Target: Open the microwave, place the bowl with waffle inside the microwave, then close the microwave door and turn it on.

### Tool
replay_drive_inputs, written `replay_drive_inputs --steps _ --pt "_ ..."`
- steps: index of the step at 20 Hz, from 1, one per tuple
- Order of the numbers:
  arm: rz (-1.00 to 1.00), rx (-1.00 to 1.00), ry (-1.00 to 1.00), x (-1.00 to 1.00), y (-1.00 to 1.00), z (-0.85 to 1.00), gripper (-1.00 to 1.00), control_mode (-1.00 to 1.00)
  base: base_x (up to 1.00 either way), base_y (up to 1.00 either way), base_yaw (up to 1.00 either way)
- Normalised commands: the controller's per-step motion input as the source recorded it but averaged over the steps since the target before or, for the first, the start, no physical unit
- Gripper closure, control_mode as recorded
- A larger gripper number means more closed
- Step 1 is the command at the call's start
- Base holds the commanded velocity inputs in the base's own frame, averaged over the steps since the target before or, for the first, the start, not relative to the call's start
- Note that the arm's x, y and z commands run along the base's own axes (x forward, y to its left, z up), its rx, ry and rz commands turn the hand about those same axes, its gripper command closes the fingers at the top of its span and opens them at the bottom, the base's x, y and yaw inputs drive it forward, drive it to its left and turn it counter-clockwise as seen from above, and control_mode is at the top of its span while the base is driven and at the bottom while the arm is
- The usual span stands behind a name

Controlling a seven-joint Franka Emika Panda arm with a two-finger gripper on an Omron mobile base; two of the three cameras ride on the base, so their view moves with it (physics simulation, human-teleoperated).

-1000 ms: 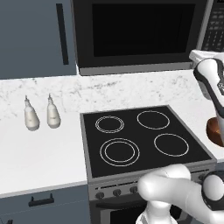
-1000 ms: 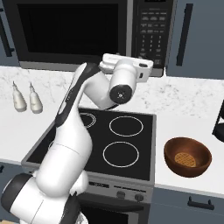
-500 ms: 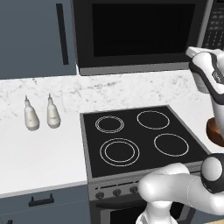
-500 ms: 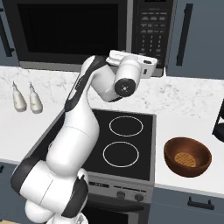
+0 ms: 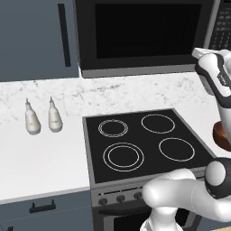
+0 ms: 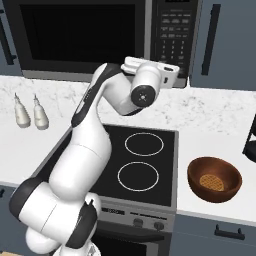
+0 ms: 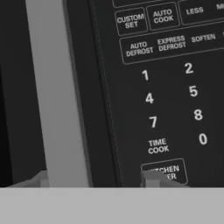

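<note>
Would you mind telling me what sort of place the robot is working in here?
A home kitchen, rendered in simulation. A black stovetop is set into a white marbled counter, a microwave is mounted above it between dark blue cabinets, and a wooden bowl holding a waffle sits on the counter.

One microwave (image 6: 100, 37) hangs above the stovetop (image 5: 146, 144), with one door (image 6: 80, 37) and one button panel (image 6: 175, 37). There is one stovetop, carrying four rings. Two pale bottles (image 5: 43, 118) stand side by side on the counter (image 5: 40, 158) to the stovetop's left. One bowl (image 6: 214, 179) sits on the counter to the stovetop's right, holding one waffle (image 6: 210, 181). One dark object (image 6: 250, 142) shows at the frame edge beyond the bowl; what it is cannot be told.
</note>
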Motion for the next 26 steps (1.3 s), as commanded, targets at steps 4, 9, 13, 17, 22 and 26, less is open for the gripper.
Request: replay_drive_inputs --steps 4,9,13,17,22,26 --pt "0.0 0.0 0.0 0.0 0.0 0.0 1.0 -1.0 0.0 0.0 0.0" --pt "0.05 0.0 -0.04 -0.63 0.0 0.03 1.0 -1.0 0.0 0.0 0.0" --pt "0.09 0.0 -0.03 -1.0 0.0 0.21 1.0 -1.0 0.0 0.0 0.0" --pt "0.08 0.0 0.0 -1.0 0.0 0.35 1.0 -1.0 0.0 0.0 0.0" --pt "0.04 0.0 0.0 -1.0 0.0 0.45 1.0 -1.0 0.0 0.0 0.0" --pt "0.0 0.0 0.0 -1.0 0.0 0.36 1.0 -1.0 0.0 0.0 0.0"
